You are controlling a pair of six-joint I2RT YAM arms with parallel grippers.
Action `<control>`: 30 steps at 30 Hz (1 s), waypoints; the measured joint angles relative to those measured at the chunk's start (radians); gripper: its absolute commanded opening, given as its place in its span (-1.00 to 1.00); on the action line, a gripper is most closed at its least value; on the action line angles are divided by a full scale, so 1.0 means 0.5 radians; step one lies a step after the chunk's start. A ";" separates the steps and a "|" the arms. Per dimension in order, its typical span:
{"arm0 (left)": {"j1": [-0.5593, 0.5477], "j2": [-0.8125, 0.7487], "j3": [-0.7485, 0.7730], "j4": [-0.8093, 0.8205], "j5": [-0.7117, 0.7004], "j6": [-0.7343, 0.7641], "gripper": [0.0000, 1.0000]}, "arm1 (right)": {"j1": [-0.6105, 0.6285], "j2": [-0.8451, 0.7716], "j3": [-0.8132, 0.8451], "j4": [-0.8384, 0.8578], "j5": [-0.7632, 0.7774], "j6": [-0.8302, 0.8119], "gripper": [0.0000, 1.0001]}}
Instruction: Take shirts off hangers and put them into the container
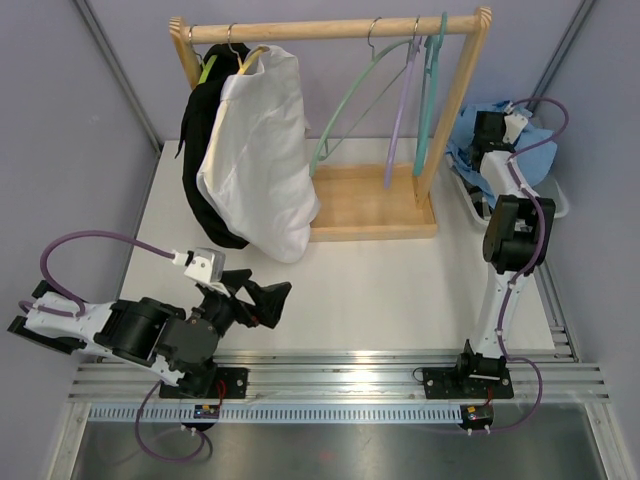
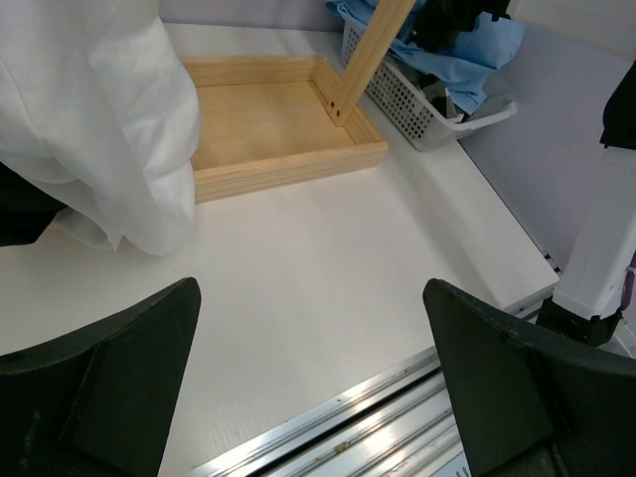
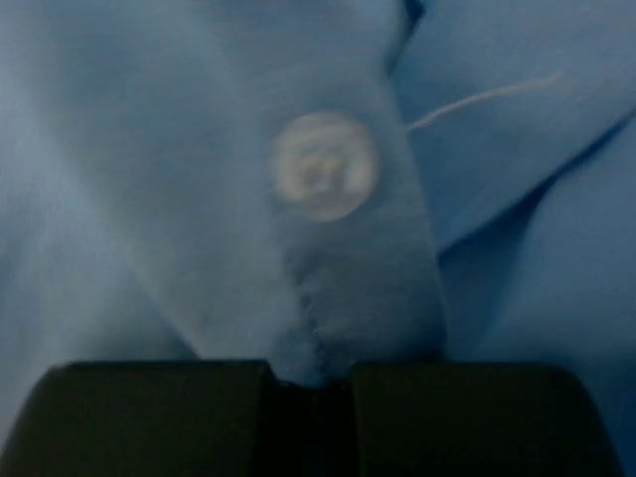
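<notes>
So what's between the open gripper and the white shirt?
Just bare table. The left wrist view shows nothing lying on the stretch from the left gripper up to the white shirt.

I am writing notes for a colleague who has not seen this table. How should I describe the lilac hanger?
Find the wooden rail at the far side of the table; its right half carries three empty hangers. The lilac hanger hangs in the middle, between the mint green hanger and the teal hanger nearest the right post. It alone is pale purple.
</notes>
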 measured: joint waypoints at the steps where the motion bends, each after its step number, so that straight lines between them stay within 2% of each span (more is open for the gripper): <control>1: 0.000 -0.006 -0.005 0.002 0.008 -0.004 0.98 | -0.013 0.051 0.000 -0.093 -0.015 0.053 -1.00; 8: 0.000 -0.046 -0.039 0.059 0.047 0.001 0.98 | -0.172 0.157 0.005 -0.325 -0.272 0.204 -1.00; 15: 0.000 -0.023 -0.061 0.179 0.085 0.066 0.98 | -0.210 0.188 0.083 -0.423 -0.368 0.224 -0.96; 17: 0.000 -0.006 -0.061 0.192 0.105 0.067 0.98 | -0.214 0.223 0.146 -0.477 -0.381 0.233 -0.52; 19: 0.000 0.010 -0.061 0.204 0.124 0.068 0.98 | -0.222 0.233 0.175 -0.506 -0.417 0.242 -0.41; 20: 0.000 0.015 -0.061 0.207 0.132 0.067 0.98 | -0.224 0.233 0.179 -0.510 -0.433 0.242 -0.25; 22: 0.000 0.027 -0.060 0.206 0.146 0.066 0.98 | -0.230 0.195 0.137 -0.482 -0.482 0.257 0.15; 23: 0.000 0.030 -0.060 0.205 0.151 0.066 0.98 | -0.230 0.153 0.085 -0.463 -0.506 0.262 0.51; 25: 0.000 0.033 -0.060 0.204 0.156 0.066 0.98 | -0.230 0.010 -0.055 -0.450 -0.552 0.265 0.98; 30: 0.001 0.034 -0.058 0.205 0.155 0.085 0.98 | -0.250 -0.472 -0.321 -0.604 -0.571 0.206 0.99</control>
